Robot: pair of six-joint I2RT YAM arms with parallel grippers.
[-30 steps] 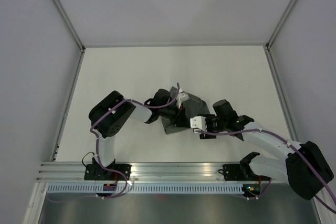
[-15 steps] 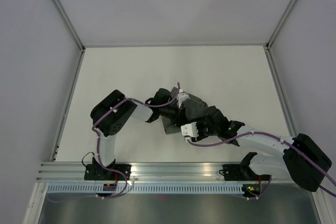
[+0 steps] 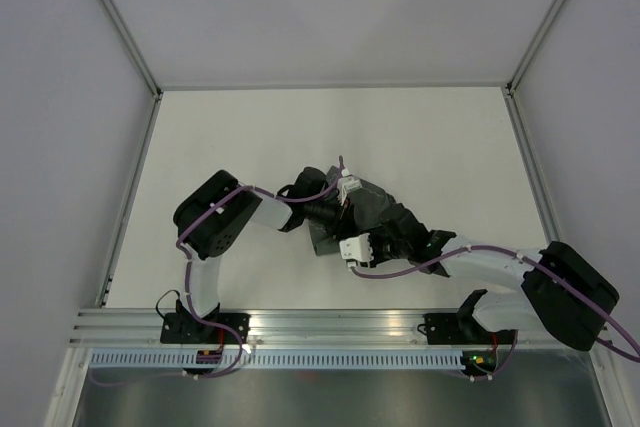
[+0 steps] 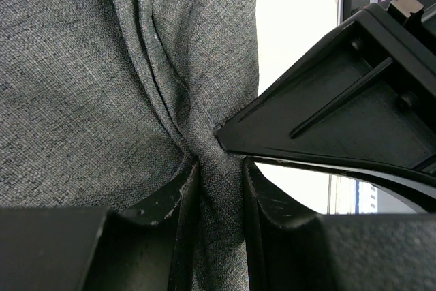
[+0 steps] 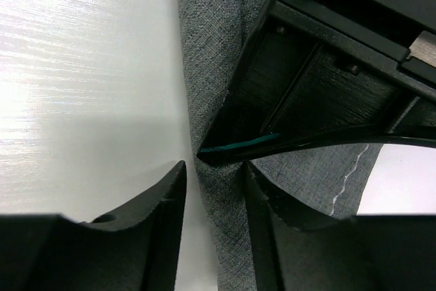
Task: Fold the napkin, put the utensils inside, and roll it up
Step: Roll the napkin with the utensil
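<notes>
Folding was in hand. The left gripper was clamped on a pleat of the napkin. The right gripper straddled the napkin's edge, closure indeterminate. The next move required securing that edge.

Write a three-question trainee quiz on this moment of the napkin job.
1. True or false: the left hand pinches a bunched fold of the napkin.
2. Pick one: in the right wrist view, what juts in just above the right hand? A a fork; B a finger of the left hand; C a cup.
3. Fill in: between the right hand's fingers show the napkin's edge and a bare strip of ____.

Key: 1 true; 2 B; 3 table.
</notes>
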